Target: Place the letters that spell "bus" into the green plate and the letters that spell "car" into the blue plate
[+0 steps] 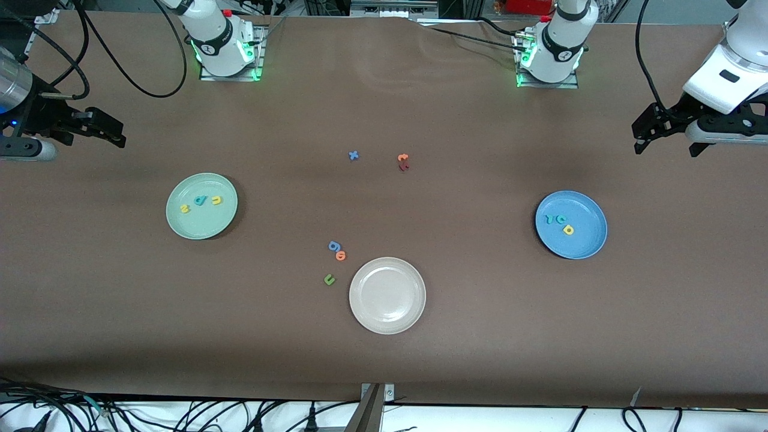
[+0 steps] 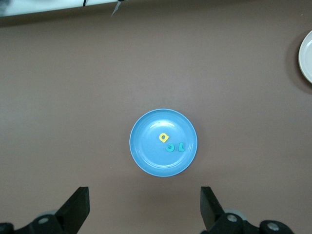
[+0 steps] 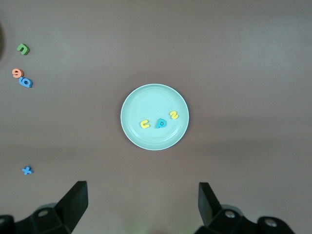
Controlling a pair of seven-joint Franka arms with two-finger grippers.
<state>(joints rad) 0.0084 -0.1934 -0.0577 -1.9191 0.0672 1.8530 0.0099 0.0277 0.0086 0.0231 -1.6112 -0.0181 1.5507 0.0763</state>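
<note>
The green plate (image 1: 204, 227) lies toward the right arm's end of the table. In it are a yellow s (image 1: 185, 209), a teal b (image 1: 200, 200) and a yellow u (image 1: 216, 200). Toward the left arm's end, the blue plate (image 1: 581, 243) holds a teal r (image 1: 549, 219), a teal c (image 1: 560, 219) and a yellow a (image 1: 567, 229). My right gripper (image 1: 111, 133) hangs open and empty over bare table by the green plate (image 3: 146, 102). My left gripper (image 1: 666, 147) is also open and empty, over bare table by the blue plate (image 2: 146, 158).
A beige-white plate (image 1: 387, 295) sits mid-table, nearest the front camera. Beside it lie a blue g (image 1: 333, 245), an orange letter (image 1: 341, 255) and a green u (image 1: 329, 279). Farther back are a blue x (image 1: 353, 155) and orange and dark red letters (image 1: 403, 161).
</note>
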